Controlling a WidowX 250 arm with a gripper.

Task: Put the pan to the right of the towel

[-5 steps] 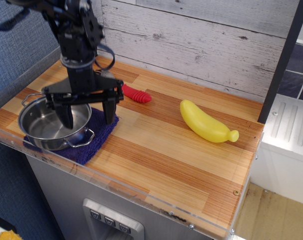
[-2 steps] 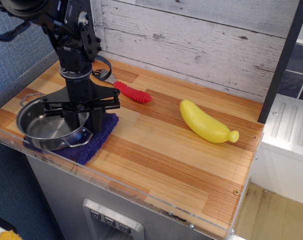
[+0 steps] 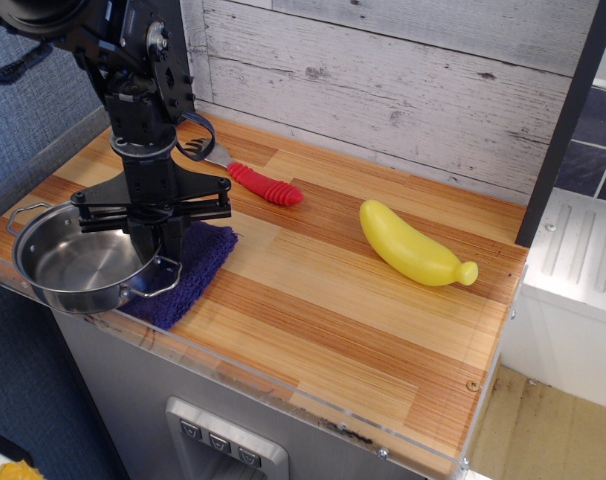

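Note:
The pan (image 3: 71, 268), a small shiny steel pot with two wire loop handles, is at the front left corner of the counter and reaches past the towel's left side. The dark purple-blue towel (image 3: 195, 265) lies partly uncovered to its right. My gripper (image 3: 150, 243) points straight down with its fingers together on the pan's right rim. I cannot tell whether the pan rests on the surface or hangs just above it.
A red-handled utensil (image 3: 270, 188) lies behind the towel near the plank wall. A yellow toy banana (image 3: 413, 246) lies at the right middle of the wooden counter (image 3: 323, 300). A clear plastic lip runs along the front edge.
The fingers closed from wide open onto the pan's right rim. The gripper and pan then moved left, uncovering more of the towel.

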